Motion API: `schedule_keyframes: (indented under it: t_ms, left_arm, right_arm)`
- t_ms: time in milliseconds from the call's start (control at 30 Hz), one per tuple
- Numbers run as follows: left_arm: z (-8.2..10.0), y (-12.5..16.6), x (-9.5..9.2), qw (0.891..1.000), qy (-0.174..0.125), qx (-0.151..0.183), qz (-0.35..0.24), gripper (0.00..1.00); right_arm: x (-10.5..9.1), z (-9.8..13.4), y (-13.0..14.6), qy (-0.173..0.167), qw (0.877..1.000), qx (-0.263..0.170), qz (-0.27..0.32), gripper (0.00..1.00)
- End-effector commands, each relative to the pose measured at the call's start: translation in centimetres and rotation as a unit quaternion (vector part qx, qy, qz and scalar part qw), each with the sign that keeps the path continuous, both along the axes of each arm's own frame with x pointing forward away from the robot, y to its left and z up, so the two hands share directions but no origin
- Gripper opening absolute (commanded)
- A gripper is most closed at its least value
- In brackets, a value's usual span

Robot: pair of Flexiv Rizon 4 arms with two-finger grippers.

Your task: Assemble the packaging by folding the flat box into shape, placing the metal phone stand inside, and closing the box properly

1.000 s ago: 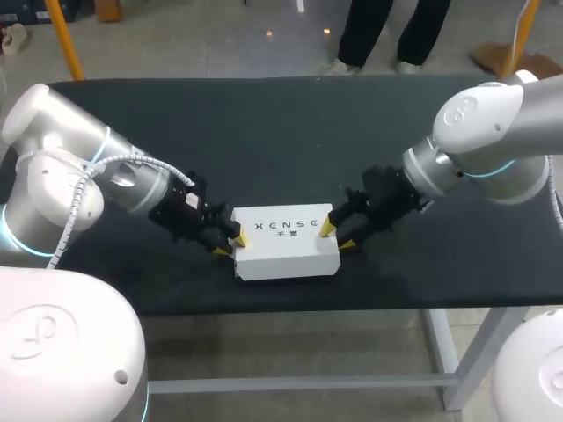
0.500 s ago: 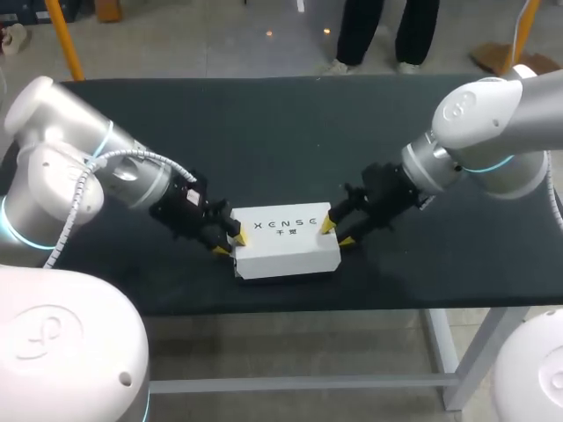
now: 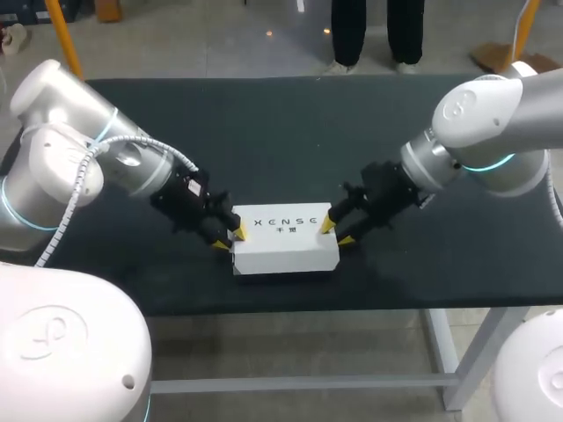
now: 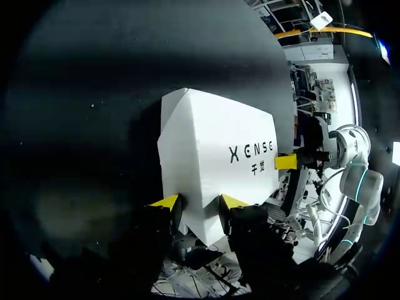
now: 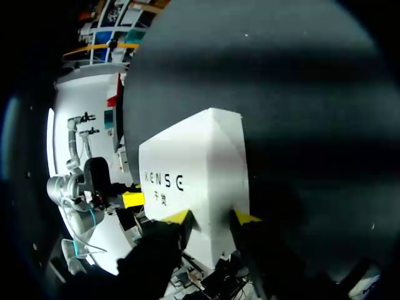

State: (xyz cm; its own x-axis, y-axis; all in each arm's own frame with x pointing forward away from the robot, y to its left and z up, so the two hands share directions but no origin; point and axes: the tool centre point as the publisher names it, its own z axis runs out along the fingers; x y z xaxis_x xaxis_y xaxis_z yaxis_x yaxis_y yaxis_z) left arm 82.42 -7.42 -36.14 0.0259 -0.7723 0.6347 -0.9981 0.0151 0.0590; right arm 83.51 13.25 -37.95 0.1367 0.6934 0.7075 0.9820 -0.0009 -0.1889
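Head view: your left pincer (image 3: 229, 239) and right pincer (image 3: 336, 232) each clamp opposite ends of box (image 3: 284, 246), likely pressing end flaps shut.

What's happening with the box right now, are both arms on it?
The white box lies folded into shape and closed, printed face up, near the front edge of the table. The left gripper is at its left end and the right gripper at its right end. Whether either one actually clamps the box can't be told. The phone stand is not in sight.
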Motion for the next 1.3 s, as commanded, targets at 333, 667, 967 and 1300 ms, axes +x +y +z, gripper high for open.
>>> schedule_keyframes:
  t_ms: [333,667,967,1300]
  left_arm:
    - [0.4,-0.6,0.5,1.0,0.015,0.008,-0.001,0.41]
    - [0.7,-0.6,0.3,1.0,0.021,0.013,0.005,0.42]
    - [1.0,-0.7,0.2,0.999,0.031,0.017,0.008,0.41]
    - [1.3,-0.7,0.3,0.999,0.04,0.017,0.007,0.41]
  right_arm:
    - [0.5,0.7,0.3,0.025,1.0,-0.003,0.011,0.45]
    - [1.3,1.0,0.3,0.051,0.998,-0.001,0.024,0.45]
    - [1.6,1.4,0.5,0.066,0.997,0.001,0.032,0.45]
    - [1.3,1.5,0.5,0.07,0.997,-0.001,0.031,0.45]
